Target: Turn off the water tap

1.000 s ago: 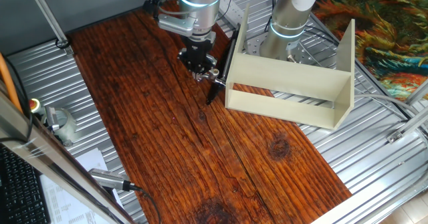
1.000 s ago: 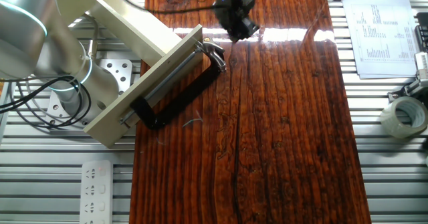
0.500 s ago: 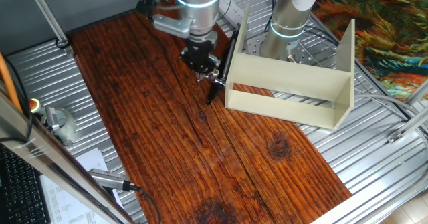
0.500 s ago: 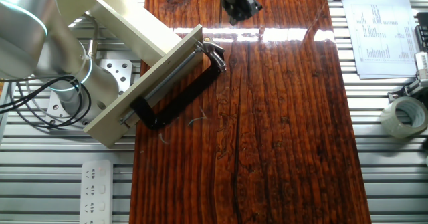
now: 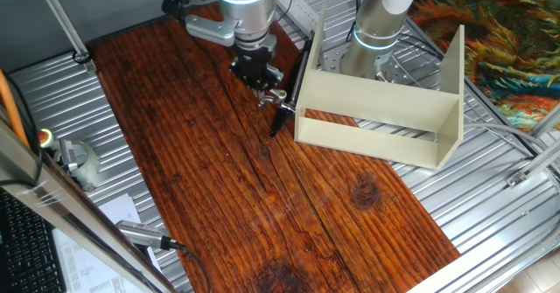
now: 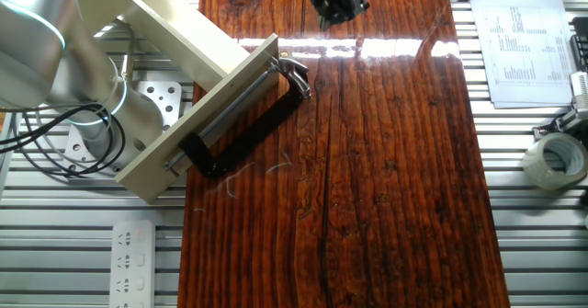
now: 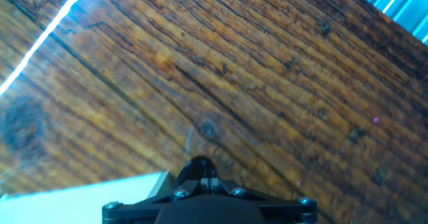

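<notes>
The water tap [image 5: 278,94] sits at the near end of a thin black panel that leans against the cream box [image 5: 376,109], a small silvery piece with its spout over the worktop [image 5: 219,179]. In the other fixed view the water tap [image 6: 292,72] shows at the corner of the box where the black clamp [image 6: 243,133] begins, and nothing touches it.

The gripper [image 5: 255,68] has moved. A second ago it already hung well above the tap, its tip clear of the lever; now it stands off at about ten o'clock from the tap, higher and clear of it. In the other fixed view the gripper [image 6: 333,0] has drifted from just beside the tap toward the top edge of the picture, at about one o'clock from it. The jaws look drawn together with nothing between them, and the hand view shows only the gripper [image 7: 204,174] tip over bare wood, with a pale edge of the box at seven o'clock.

My reading is that the push on the lever is over and the arm is backing away, so the task is probably near its end. Whether the lever truly reached its off position is too small to tell here
</notes>
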`<state>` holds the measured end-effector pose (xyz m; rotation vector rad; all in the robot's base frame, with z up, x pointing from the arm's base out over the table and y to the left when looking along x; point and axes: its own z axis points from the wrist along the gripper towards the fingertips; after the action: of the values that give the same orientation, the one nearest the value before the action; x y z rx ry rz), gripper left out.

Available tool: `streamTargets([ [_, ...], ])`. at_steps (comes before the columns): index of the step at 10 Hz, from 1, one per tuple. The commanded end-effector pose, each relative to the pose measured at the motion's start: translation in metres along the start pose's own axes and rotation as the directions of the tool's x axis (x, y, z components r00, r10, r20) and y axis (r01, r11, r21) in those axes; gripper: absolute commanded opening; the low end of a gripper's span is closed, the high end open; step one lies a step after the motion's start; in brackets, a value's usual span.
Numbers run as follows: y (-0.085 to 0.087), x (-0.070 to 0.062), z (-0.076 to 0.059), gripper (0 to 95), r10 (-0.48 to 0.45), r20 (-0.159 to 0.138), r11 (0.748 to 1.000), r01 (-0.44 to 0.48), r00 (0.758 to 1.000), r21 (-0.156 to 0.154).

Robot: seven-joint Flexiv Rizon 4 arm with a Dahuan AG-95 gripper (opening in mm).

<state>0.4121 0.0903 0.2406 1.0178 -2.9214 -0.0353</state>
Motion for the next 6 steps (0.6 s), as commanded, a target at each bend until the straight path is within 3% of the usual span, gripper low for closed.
streamTargets([
  [1, 0.0028, -0.0006, -0.0006, 0.0, 0.272, 0.003, 0.962, -0.272, 0.962, -0.009],
  [2, 0.0028, -0.0006, -0.0006, 0.0, 0.398, 0.004, 0.917, -0.398, 0.917, -0.011],
  [4, 0.0028, -0.0006, -0.0006, 0.0, 0.486, 0.014, 0.874, -0.486, 0.874, -0.012],
  [6, 0.0028, -0.0006, -0.0006, 0.0, 0.557, -0.009, 0.83, -0.557, 0.83, -0.014],
])
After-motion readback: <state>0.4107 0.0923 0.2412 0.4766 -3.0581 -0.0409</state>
